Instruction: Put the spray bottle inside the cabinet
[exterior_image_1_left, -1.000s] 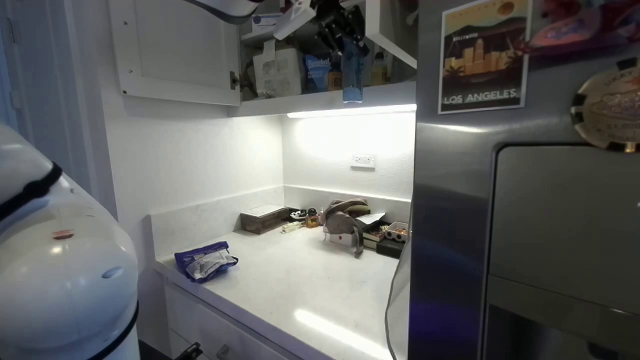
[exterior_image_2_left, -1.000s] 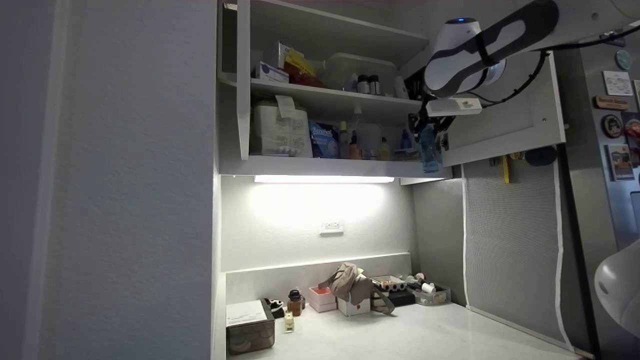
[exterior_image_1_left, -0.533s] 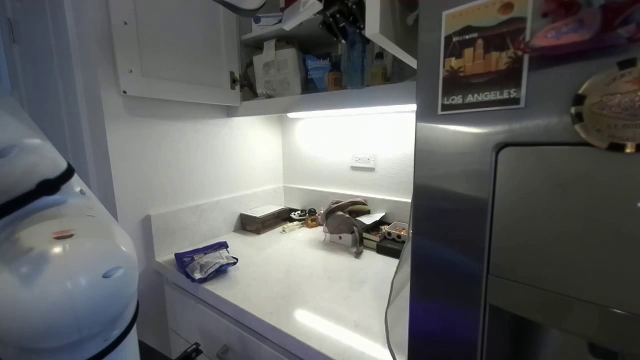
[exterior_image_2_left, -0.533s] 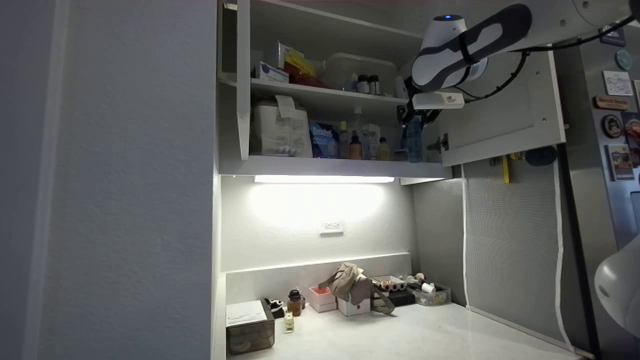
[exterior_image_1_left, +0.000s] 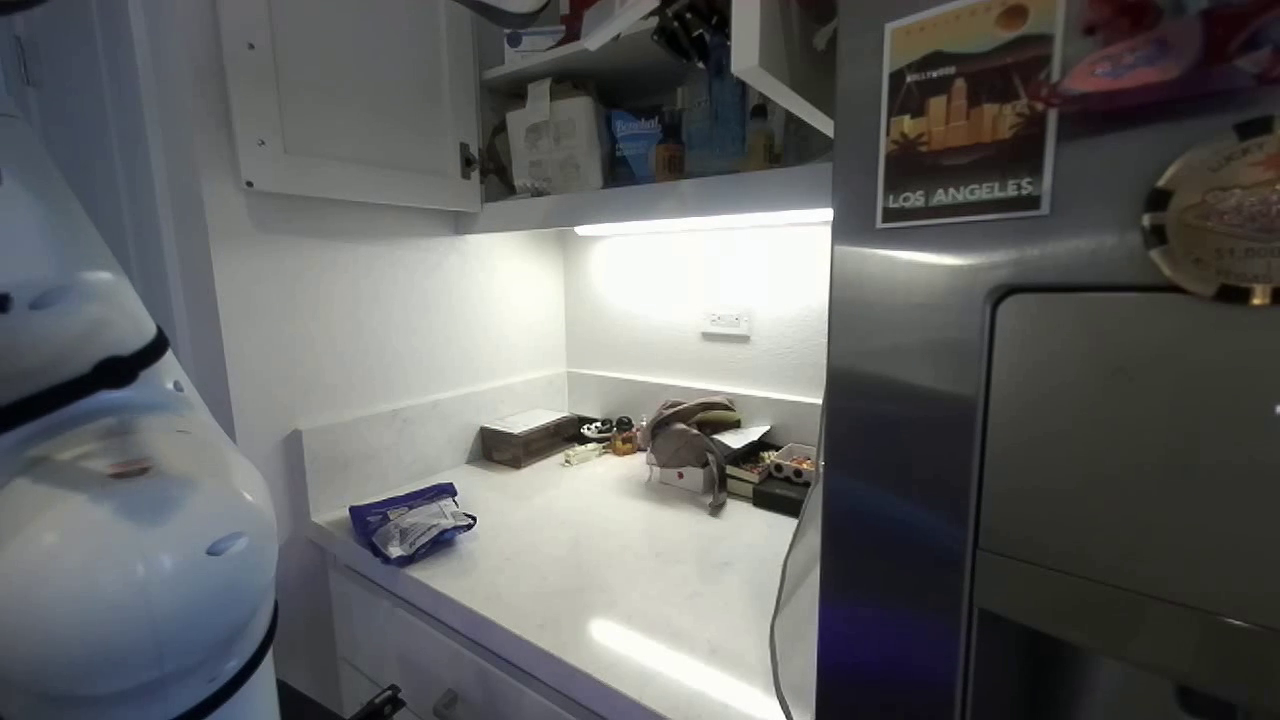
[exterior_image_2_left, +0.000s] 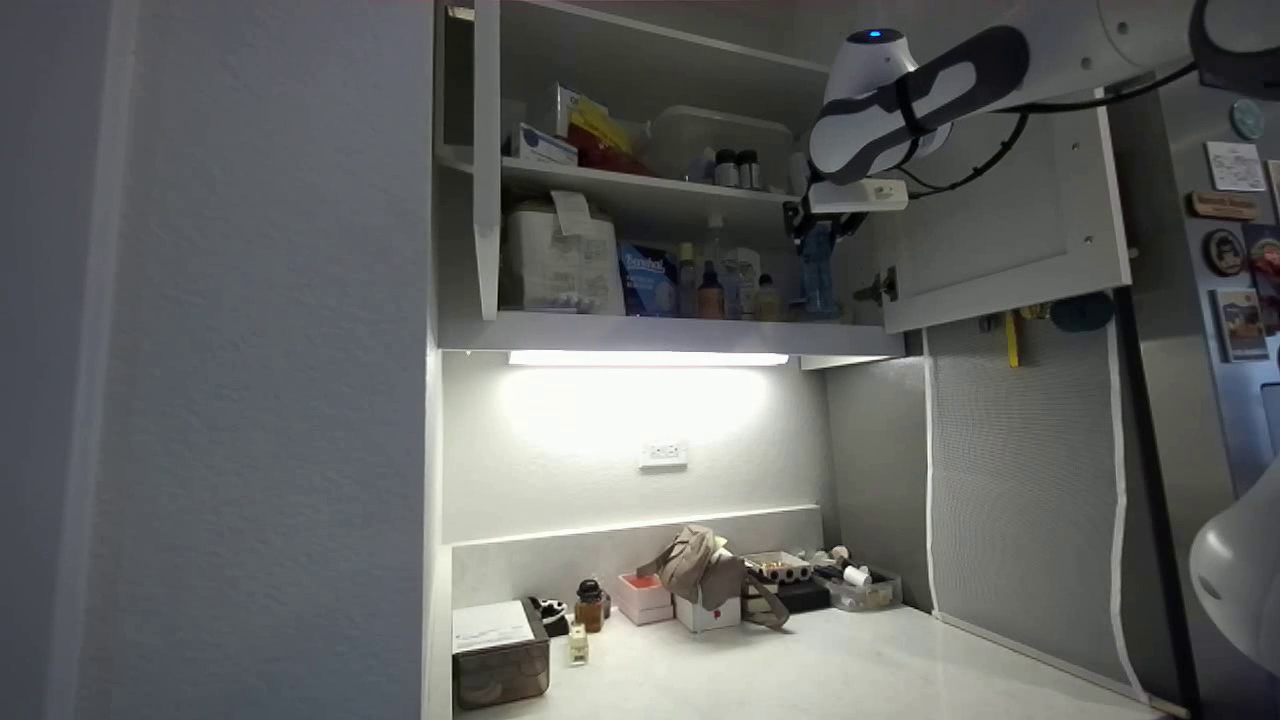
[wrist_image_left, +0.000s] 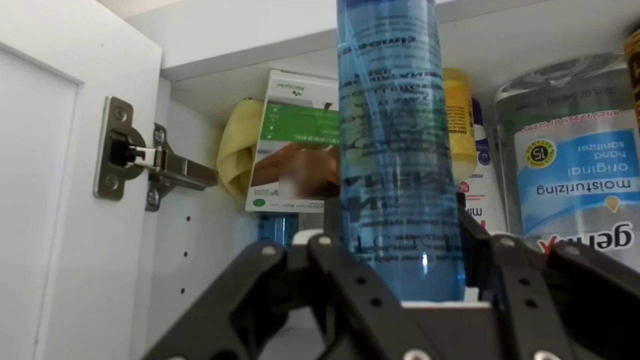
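Steel fridge (exterior_image_1_left: 910, 400) stands near the white wall cabinet (exterior_image_1_left: 560, 212), both doors (exterior_image_1_left: 350, 110) open, pale counter (exterior_image_1_left: 600, 570) below. Robot arm (exterior_image_2_left: 860, 138) extends to the cabinet opening, gripper (wrist_image_left: 400, 220) pointing forward, fingers pinching the blue spray bottle (exterior_image_2_left: 818, 280) from both sides in the wrist view. In both exterior views that bottle is at lower shelf (exterior_image_2_left: 650, 328) level, slightly tilted, toward the fridge-side door, with a small yellow bottle (exterior_image_2_left: 767, 303) near it; can't tell whether the spray bottle's base touches the shelf.
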